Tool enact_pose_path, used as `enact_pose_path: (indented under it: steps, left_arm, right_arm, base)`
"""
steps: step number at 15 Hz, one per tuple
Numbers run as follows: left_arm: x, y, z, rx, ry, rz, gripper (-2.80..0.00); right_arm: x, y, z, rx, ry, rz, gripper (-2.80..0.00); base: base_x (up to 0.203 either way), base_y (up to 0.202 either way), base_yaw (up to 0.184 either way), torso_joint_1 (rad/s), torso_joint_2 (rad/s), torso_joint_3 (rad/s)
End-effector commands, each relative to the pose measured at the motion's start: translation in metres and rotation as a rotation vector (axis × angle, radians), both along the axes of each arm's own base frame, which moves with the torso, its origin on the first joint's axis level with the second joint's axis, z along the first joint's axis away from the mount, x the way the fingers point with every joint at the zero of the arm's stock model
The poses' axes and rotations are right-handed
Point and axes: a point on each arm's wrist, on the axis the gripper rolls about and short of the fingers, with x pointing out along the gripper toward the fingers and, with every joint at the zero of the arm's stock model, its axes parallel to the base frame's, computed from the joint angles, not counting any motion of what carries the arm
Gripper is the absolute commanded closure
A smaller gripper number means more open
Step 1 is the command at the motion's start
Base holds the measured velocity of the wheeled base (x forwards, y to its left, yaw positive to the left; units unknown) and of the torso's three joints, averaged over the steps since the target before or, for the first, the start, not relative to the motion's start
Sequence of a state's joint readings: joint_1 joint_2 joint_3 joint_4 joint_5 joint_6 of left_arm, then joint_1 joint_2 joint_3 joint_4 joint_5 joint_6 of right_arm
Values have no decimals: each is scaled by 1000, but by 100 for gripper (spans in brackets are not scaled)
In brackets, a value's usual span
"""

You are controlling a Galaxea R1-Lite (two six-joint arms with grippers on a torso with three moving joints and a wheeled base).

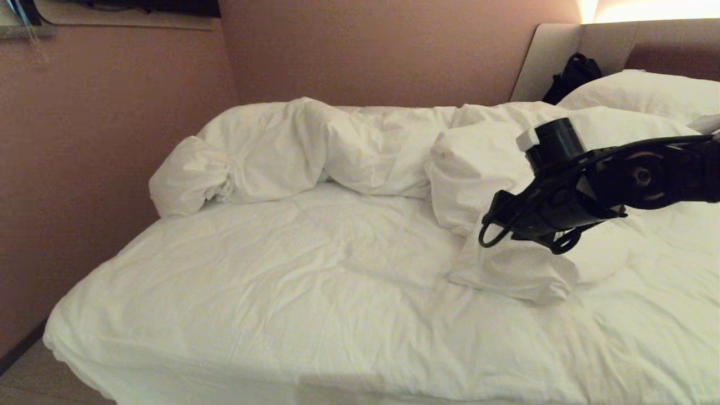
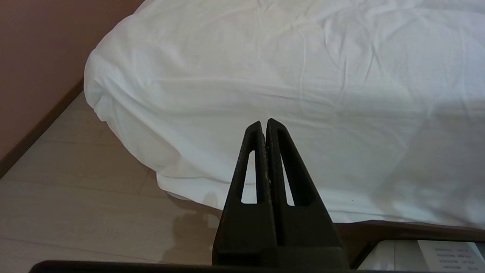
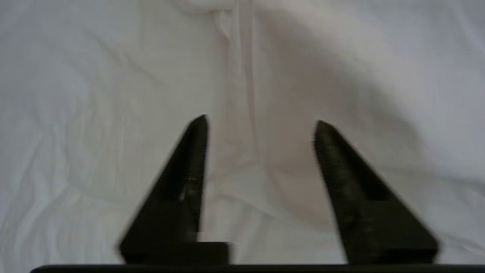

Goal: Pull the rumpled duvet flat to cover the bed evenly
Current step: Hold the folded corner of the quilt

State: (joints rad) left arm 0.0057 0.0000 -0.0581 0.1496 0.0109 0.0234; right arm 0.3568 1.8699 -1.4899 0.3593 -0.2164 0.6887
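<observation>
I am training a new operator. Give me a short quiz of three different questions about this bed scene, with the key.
1. True or false: the right hand has its fingers apart above white fabric.
2. Where is the thick, rumpled white duvet bunched? A) along the far side of the wide white-sheeted bed, by the wall B) on the floor
3. Fill in: the left hand is ___, parked at the bed's near corner.

Key: 1 true; 2 A; 3 shut.
</observation>
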Motion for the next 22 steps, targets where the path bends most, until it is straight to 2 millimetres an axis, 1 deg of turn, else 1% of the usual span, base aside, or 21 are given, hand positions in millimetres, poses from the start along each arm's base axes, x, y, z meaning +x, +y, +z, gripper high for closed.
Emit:
enact_pose_path:
  steps: [1,2,4,7,11,16,19,20,22]
  left_arm:
    - [0,0,0,0,1,0,0]
    - [0,0,0,0,1,2,0]
    - [0,0,0,0,1,0,0]
    - [0,0,0,0,1,0,0]
    - [0,0,0,0,1,0,0]
    - [0,0,0,0,1,0,0]
    - [0,0,0,0,1,0,0]
    - [0,0,0,0,1,0,0]
    - [0,0,0,0,1,0,0]
  right_arm:
    - [8,3,-6,-5,13,-2,-280]
    - [12,5,-6,-3,11,-2,-280]
    - [23,8,-13,-7,19,-8,-280]
    - [36,10,-34,-38,62,-27,-280]
    - [54,-1,-62,-84,115,-92,-280]
    - [70,-13,-63,-72,96,-136,-280]
    - [77,-13,-79,-88,129,-145,-280]
    - [79,-13,-83,-98,135,-152,0]
    - [83,-13,-97,-125,158,-171,0]
  base:
    - [0,0,0,0,0,0]
    - [0,0,0,0,0,0]
    - [0,0,0,0,0,0]
    - [0,0,0,0,0,0]
    - [0,0,0,0,0,0]
    - [0,0,0,0,0,0]
    - [0,0,0,0,0,0]
    - [0,0,0,0,0,0]
    - [0,0,0,0,0,0]
